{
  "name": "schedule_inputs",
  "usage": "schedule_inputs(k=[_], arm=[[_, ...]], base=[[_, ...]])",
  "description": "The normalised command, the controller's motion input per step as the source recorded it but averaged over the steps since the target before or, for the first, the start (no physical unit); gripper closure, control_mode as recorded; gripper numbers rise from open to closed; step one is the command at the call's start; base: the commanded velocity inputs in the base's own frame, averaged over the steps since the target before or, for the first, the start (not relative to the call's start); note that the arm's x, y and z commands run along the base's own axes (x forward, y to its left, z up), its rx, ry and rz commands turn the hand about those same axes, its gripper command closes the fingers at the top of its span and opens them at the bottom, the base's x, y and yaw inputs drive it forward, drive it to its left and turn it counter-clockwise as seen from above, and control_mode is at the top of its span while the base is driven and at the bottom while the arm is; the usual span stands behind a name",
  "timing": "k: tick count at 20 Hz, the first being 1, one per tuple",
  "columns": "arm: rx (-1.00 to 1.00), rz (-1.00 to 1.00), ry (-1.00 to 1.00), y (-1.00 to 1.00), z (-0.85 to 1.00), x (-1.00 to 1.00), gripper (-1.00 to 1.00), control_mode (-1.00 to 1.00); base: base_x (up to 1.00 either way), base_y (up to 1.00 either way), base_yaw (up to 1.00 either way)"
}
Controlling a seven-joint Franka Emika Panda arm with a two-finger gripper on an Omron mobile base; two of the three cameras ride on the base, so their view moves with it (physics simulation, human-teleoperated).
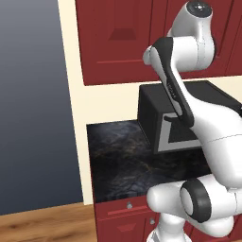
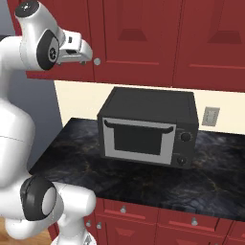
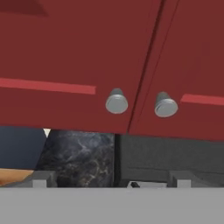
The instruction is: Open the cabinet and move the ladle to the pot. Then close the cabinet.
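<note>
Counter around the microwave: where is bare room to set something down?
The dark counter is bare left of the microwave, out to the wall end, and in a strip along its front edge. Right of the microwave, below the outlet, is a narrower patch.

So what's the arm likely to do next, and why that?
Probably ease the gripper forward onto one of the cabinet's round knobs. Both doors are shut, the hand view shows two knobs straight ahead, and the right base view shows the gripper just short of them. Its fingers stand apart, nothing between them.
</note>
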Motion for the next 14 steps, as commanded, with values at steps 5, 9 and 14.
schedule_inputs(k=[5, 9, 14], arm=[[0.00, 0.00, -0.04, 0.00, -0.01, 0.41, -1.00, -1.00], [0.00, 0.00, -0.02, 0.00, -0.08, 0.33, -1.00, -1.00], [0.00, 0.00, -0.02, 0.00, -0.10, 0.31, -1.00, -1.00]], base=[[0.00, 0.00, 0.00], [0.00, 0.00, 0.00], [0.00, 0.00, 0.00]])
